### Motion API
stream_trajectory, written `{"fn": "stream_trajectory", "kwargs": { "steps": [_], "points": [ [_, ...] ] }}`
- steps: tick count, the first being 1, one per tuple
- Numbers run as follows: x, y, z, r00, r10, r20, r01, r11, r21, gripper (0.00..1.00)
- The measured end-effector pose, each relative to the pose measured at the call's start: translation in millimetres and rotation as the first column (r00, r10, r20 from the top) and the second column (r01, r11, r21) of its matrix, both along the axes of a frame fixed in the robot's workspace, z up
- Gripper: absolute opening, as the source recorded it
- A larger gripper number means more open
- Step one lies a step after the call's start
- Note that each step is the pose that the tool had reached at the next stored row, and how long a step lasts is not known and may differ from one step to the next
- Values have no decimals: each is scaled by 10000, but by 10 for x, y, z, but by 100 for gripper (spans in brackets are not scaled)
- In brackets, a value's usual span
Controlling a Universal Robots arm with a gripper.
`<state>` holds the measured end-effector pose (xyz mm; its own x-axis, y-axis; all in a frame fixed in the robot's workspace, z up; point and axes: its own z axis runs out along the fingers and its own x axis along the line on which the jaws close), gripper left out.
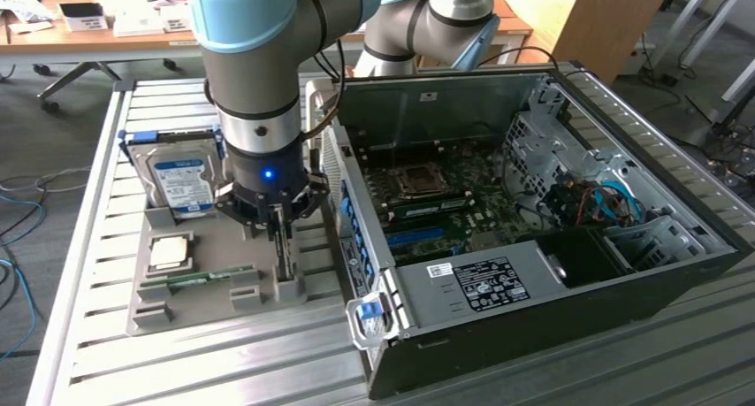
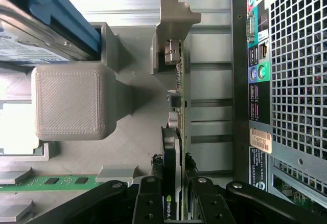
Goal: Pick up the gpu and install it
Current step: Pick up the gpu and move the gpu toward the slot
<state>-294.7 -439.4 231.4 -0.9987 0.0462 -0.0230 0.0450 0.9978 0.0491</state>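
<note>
gpu (image 2: 173, 142) upright on edge — pinched between fingers (image 2: 156, 169)

In the exterior view, a grey holder tray (image 1: 159, 316) lies at nine o'clock from the open computer case (image 1: 660, 291). On it, a silver hard drive (image 1: 179, 180) stands at twelve o'clock from a processor chip (image 1: 171, 251), with a green memory stick (image 1: 201, 278) at six.

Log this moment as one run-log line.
phase: grasp | gripper: shut on gpu | gpu: on edge in grey tray slot | computer case: side open
</note>
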Motion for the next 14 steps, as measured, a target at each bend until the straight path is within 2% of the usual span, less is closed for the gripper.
{"fn": "stream_trajectory", "kwargs": {
  "steps": [10,14],
  "points": [
    [1,0,3,10000,0,4,0,10000,3,27],
    [0,0,36,10000,0,1,0,10000,0,27]
  ]
}}
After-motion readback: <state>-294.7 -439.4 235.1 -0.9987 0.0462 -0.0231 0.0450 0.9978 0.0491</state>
